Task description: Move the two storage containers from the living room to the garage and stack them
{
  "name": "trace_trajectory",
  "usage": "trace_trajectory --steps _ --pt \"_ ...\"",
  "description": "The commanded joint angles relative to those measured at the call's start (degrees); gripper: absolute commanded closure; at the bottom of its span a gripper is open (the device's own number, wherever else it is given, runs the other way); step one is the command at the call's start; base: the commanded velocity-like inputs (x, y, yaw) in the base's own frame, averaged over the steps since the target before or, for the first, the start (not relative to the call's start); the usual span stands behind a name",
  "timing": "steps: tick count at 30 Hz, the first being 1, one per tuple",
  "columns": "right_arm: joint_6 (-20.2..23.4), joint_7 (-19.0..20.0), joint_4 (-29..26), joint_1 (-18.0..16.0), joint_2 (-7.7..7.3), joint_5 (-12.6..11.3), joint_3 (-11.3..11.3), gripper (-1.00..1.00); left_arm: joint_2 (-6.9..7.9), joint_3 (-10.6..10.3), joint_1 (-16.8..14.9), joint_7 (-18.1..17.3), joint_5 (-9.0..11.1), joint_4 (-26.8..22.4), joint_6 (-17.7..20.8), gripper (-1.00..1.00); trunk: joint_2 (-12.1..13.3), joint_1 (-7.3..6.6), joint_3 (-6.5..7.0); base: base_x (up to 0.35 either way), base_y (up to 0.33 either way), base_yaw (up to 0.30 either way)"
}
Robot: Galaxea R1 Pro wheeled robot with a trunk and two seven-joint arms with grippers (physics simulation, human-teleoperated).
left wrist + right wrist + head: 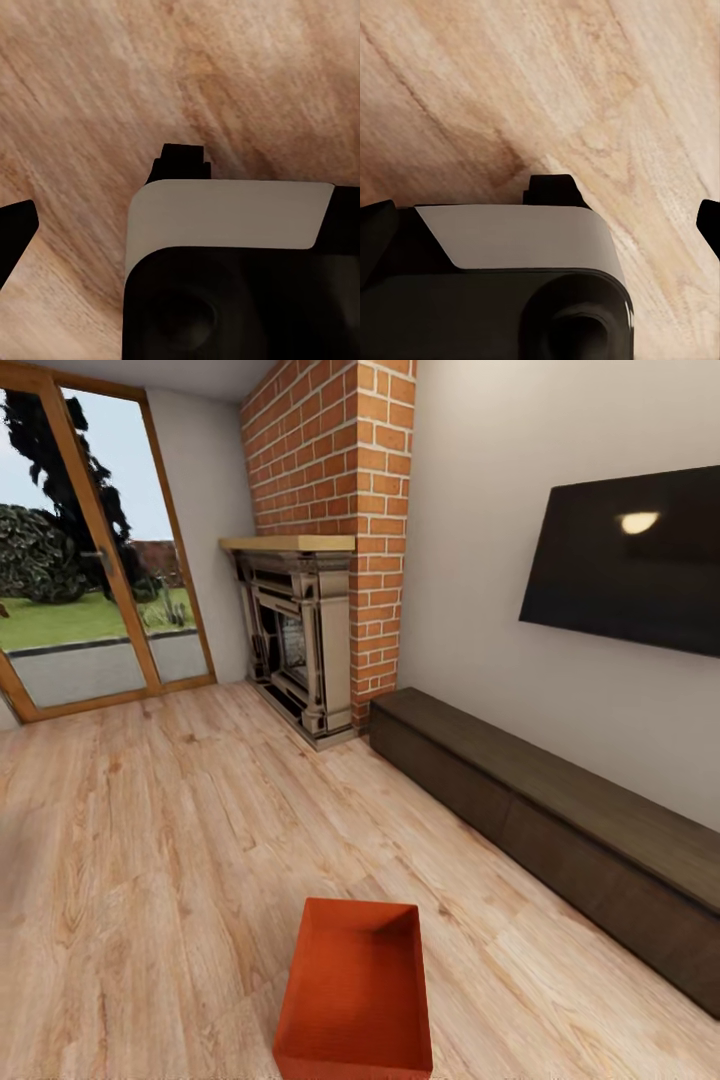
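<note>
Both wrist cameras look straight down at the wood-plank floor (150, 840). The left gripper (97, 187) and right gripper (630, 202) each hold their dark fingers wide apart, gripping nothing. One orange-red storage container (355, 995) sits on the planks nearest the robot. Farther off, a long dark cabinet (560, 830) lines the wall, then the brick fireplace (310, 630) and glass doors (90, 550).

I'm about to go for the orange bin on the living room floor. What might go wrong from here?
1. The storage container lies low and partly cut off by the head view's bottom edge, so alignment may be hard to judge.
2. The long dark cabinet stands close on the right; the base may clip it while turning.
</note>
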Motion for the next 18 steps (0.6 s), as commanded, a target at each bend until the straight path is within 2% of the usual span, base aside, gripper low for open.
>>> trace_trajectory --steps 1,18 --pt "-0.3 0.0 0.2 -0.1 0.05 -0.6 0.5 -1.0 -0.01 0.0 0.0 0.2 0.4 0.0 0.2 -1.0 0.0 -0.01 -0.14 0.0 0.0 0.0" --pt "-0.3 0.0 0.2 -0.1 0.05 -0.6 0.5 -1.0 -0.01 0.0 0.0 0.2 0.4 0.0 0.2 -1.0 0.0 -0.01 -1.69 0.0 0.0 0.0"
